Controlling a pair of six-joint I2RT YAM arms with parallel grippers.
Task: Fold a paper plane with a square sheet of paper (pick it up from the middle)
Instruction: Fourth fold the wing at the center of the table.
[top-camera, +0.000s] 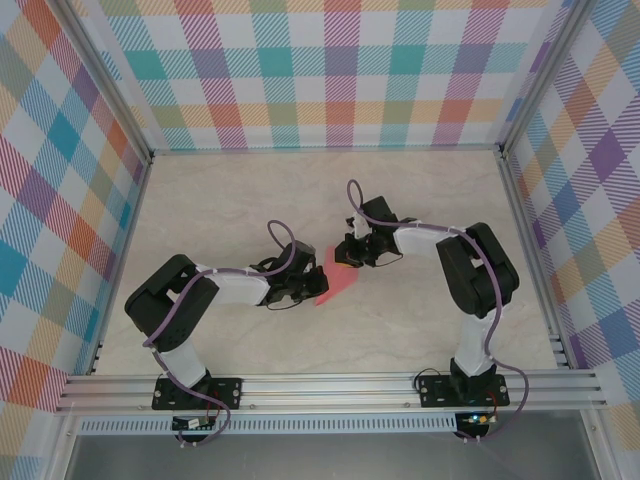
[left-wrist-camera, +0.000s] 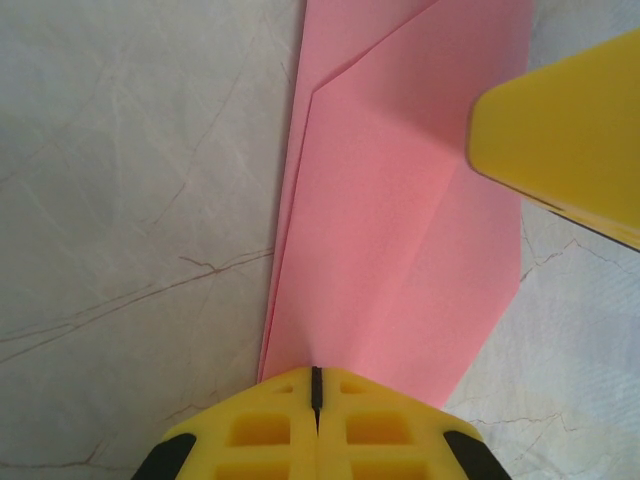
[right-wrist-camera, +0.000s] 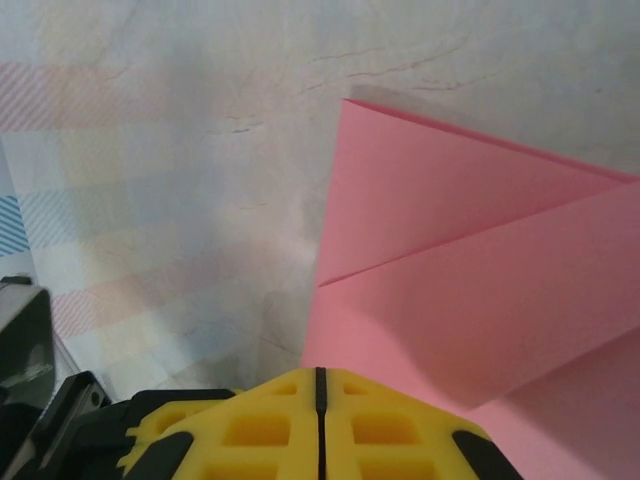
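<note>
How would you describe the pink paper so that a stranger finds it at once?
Look at the pale table inside the checked walls. Near its middle, between the left hand and right hand, lies the paper. It is the only pink thing: flat, with folded corners.

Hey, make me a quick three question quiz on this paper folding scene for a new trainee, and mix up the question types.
1. True or false: the pink paper is a flat square with no folds.
2. The left gripper has its jaws: A) wide open, B) shut, C) around a cup.
3. What colour are the fingertips of the right gripper?
Key: 1 false, folded flaps show; 2 B; 3 yellow.
</note>
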